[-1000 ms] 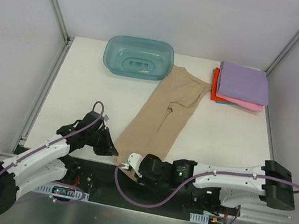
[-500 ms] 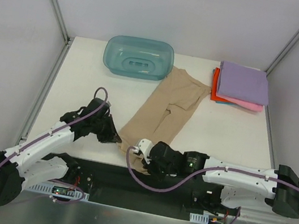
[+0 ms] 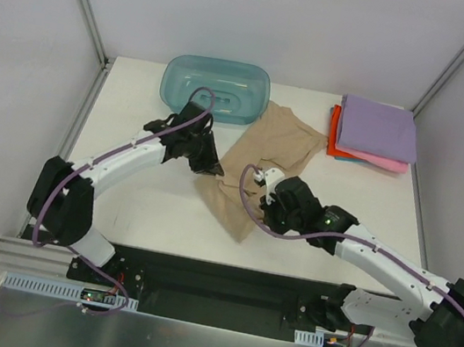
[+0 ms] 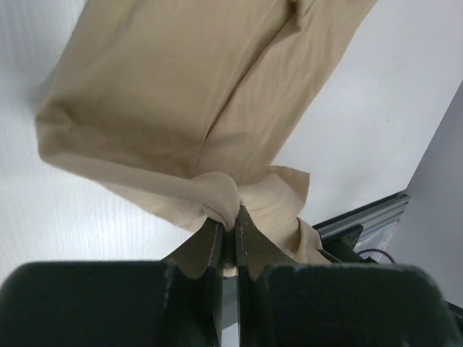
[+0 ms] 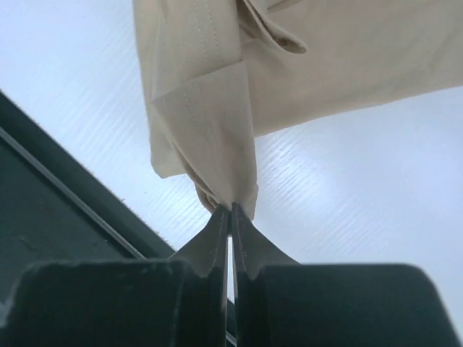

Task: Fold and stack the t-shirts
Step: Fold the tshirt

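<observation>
The tan-beige t-shirt lies mid-table, folded lengthwise, its near end doubled back over itself. My left gripper is shut on the near left corner of the tan shirt, lifted above the cloth. My right gripper is shut on the near right corner of the tan shirt. A stack of folded shirts sits at the back right: lilac-purple on top, pink under it, then red-orange, blue at the bottom.
A translucent teal plastic tub stands upside down at the back centre, just beyond my left arm. The black front rail runs along the table's near edge. White walls and metal posts close the sides.
Both grippers have carried the shirt's near end away from the front edge toward the back, doubling it over the shirt's middle. Both arms are stretched far forward now.
</observation>
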